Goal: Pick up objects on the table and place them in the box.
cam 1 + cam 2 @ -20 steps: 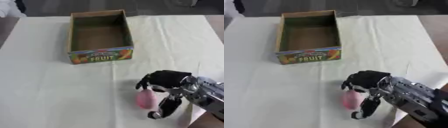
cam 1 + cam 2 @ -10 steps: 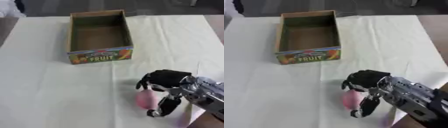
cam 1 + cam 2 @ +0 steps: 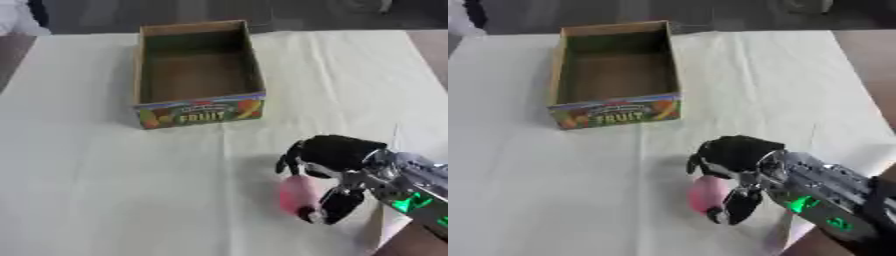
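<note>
In the left eye view my right hand [image 3: 337,160] lay near the table's [image 3: 105,190] near right corner, fingers curled over the top of the pink object [image 3: 297,195] and thumb against its near end, closer in than half a second before, so I judged the grasp was settling and the lift had not begun. In the right eye view the open fruit box [image 3: 614,107] stood well apart toward the far edge, holding nothing I could see; my left hand showed nowhere.

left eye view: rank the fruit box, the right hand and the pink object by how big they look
1. fruit box, clearly largest, though it sits farther from the camera.
2. right hand.
3. pink object, smallest, partly hidden by the hand.
</note>
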{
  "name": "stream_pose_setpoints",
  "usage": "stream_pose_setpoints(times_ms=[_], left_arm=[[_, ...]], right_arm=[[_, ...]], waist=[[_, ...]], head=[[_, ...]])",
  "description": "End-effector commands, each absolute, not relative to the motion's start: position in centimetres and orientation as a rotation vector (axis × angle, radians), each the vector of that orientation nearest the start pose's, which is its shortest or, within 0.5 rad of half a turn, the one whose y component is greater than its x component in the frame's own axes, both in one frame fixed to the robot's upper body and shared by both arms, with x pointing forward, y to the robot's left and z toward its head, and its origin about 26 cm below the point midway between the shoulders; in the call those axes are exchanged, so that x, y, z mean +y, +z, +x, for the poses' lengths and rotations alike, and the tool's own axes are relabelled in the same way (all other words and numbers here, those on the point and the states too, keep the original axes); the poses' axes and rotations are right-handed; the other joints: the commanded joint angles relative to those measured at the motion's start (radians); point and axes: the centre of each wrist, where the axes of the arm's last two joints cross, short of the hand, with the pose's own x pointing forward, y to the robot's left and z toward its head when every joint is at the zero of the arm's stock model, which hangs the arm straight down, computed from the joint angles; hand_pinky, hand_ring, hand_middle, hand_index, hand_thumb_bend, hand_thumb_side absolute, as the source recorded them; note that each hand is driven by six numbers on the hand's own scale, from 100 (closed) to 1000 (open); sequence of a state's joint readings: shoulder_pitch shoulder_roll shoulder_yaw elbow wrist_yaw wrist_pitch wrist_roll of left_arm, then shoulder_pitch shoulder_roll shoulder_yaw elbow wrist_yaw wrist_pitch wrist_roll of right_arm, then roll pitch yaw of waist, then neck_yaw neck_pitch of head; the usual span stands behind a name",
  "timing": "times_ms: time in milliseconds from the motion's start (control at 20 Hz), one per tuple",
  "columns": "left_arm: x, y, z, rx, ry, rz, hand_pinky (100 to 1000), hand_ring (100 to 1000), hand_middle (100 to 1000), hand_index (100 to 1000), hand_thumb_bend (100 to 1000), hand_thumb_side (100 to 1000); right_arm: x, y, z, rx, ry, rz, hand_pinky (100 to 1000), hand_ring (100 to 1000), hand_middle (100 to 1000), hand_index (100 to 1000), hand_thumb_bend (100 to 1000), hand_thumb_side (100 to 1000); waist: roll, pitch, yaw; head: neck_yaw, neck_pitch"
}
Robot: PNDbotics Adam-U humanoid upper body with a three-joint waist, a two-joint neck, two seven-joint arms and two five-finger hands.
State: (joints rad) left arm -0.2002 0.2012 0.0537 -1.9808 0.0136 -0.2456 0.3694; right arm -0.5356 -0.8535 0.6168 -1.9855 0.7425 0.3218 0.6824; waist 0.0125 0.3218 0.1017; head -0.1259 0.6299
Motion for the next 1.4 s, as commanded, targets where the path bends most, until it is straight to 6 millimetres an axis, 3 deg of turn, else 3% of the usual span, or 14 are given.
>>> stream_pose_setpoints(times_ms=[50,350,650,1100,1400], left_arm=[[26.4,16.9,29.0,-2.459,0.226,0.258,701,656,622,794,100,700],[26.4,16.9,29.0,-2.460,0.225,0.257,697,656,622,794,100,700],[26.4,16.9,29.1,-2.460,0.224,0.255,696,656,622,794,100,700],[26.4,16.9,29.1,-2.460,0.225,0.252,694,657,623,793,100,702],[26.4,16.9,29.1,-2.462,0.228,0.252,694,657,623,793,100,703]], right_arm=[[-21.6,20.8,28.9,-1.142,1.914,-0.866,719,793,598,794,444,227],[-21.8,20.9,29.0,-1.124,1.920,-0.888,716,786,549,688,453,260],[-22.0,21.3,29.0,-1.132,1.919,-0.908,714,775,509,644,450,271],[-22.0,21.7,29.1,-1.154,1.918,-0.891,707,760,484,622,416,108],[-22.0,22.0,29.2,-1.167,1.911,-0.867,702,754,483,625,230,110]], waist=[[0.001,-0.014,0.000],[0.000,-0.014,0.000],[0.000,-0.013,0.000],[0.000,-0.013,0.002],[0.001,-0.014,0.004]], head=[[-0.003,-0.012],[-0.005,-0.013],[-0.005,-0.014],[-0.007,-0.014],[-0.012,-0.007]])
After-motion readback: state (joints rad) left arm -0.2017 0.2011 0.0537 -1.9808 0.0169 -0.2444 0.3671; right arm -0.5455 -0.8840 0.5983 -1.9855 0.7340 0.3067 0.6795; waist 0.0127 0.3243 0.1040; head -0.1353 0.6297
